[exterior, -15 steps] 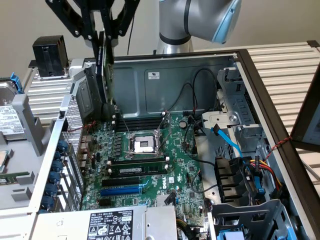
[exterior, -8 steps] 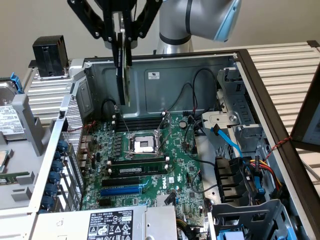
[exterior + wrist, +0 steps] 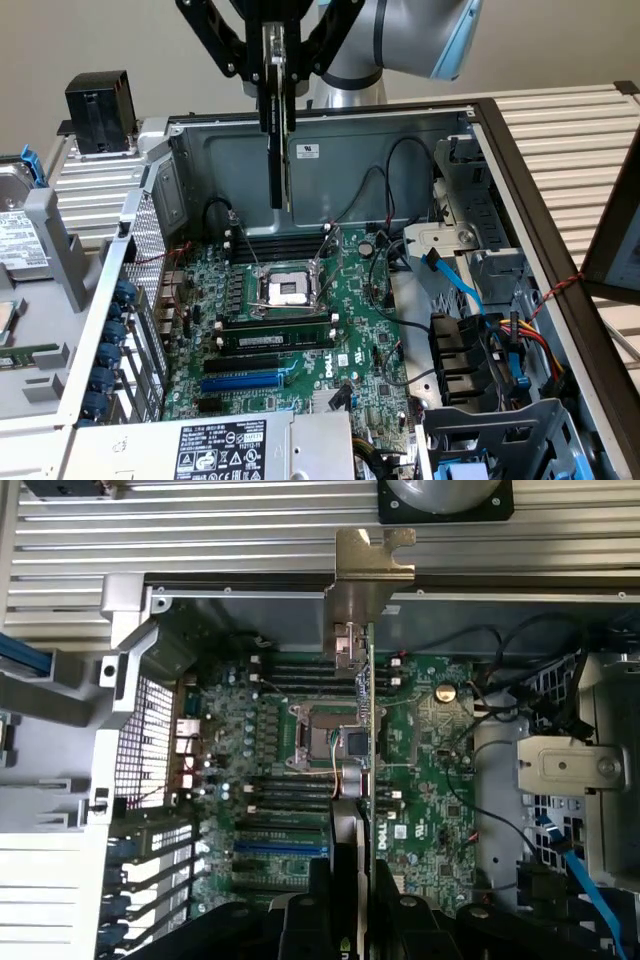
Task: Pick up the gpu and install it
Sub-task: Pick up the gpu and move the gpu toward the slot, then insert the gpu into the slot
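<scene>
My gripper hangs above the open computer case, shut on the gpu. The card hangs on edge, black shroud and green board pointing down, and its lower end floats over the back of the green motherboard, clear of it. In the wrist view the gpu is seen edge-on between my fingers, with its metal bracket at the far end. There it hides part of the CPU socket. The blue expansion slot sits nearer the power supply, with nothing in it.
A memory stick stands in a slot below the CPU socket. Cables and a drive cage crowd the exterior view's right. A black finned block and a hard drive lie outside the case on the exterior view's left. A power supply is in front.
</scene>
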Available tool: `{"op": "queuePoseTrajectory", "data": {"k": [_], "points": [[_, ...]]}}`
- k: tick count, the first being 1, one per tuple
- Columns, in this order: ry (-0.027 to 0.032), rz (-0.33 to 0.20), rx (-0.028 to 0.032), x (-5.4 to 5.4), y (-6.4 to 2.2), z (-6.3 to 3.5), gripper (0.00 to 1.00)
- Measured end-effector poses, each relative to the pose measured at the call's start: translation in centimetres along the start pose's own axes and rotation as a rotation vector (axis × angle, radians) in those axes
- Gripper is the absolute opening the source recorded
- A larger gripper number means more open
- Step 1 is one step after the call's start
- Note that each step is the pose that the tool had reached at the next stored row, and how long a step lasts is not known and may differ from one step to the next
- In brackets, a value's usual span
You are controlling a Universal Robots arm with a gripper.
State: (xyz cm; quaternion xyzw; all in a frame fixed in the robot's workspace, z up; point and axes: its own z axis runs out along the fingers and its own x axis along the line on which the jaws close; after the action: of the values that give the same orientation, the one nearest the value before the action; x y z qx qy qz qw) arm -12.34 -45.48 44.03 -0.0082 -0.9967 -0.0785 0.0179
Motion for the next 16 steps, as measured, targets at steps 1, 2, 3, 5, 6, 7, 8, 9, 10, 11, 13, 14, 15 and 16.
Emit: {"op": "queuePoseTrajectory", "data": {"k": [1,2,3,5,6,7,8,9,10,11,13,14,15,16], "points": [[0.0000,0.000,0.0000,-0.01,0.00,0.00,0.27],[0.0000,0.000,-0.0001,-0.01,0.00,0.00,0.27],[0.0000,0.000,0.0000,-0.01,0.00,0.00,0.27],[0.0000,0.000,0.0000,-0.01,0.00,0.00,0.27],[0.0000,0.000,0.0000,-0.01,0.00,0.00,0.27],[0.0001,0.000,0.0000,0.00,0.00,0.00,0.27],[0.0001,0.000,0.0000,-0.01,0.00,0.00,0.27],[0.0000,0.000,-0.0001,0.00,0.00,0.00,0.27],[0.0001,0.000,0.0000,-0.01,0.00,0.00,0.27],[0.0000,0.000,0.0000,0.00,0.00,0.00,0.27],[0.0001,0.000,0.0004,-0.01,0.01,0.00,0.27],[0.0002,-0.002,0.0058,-0.01,0.10,0.02,0.27],[0.0028,-0.019,0.0074,-0.01,0.10,0.02,0.27],[0.0055,-0.037,0.0079,-0.01,0.09,0.03,0.27]]}}
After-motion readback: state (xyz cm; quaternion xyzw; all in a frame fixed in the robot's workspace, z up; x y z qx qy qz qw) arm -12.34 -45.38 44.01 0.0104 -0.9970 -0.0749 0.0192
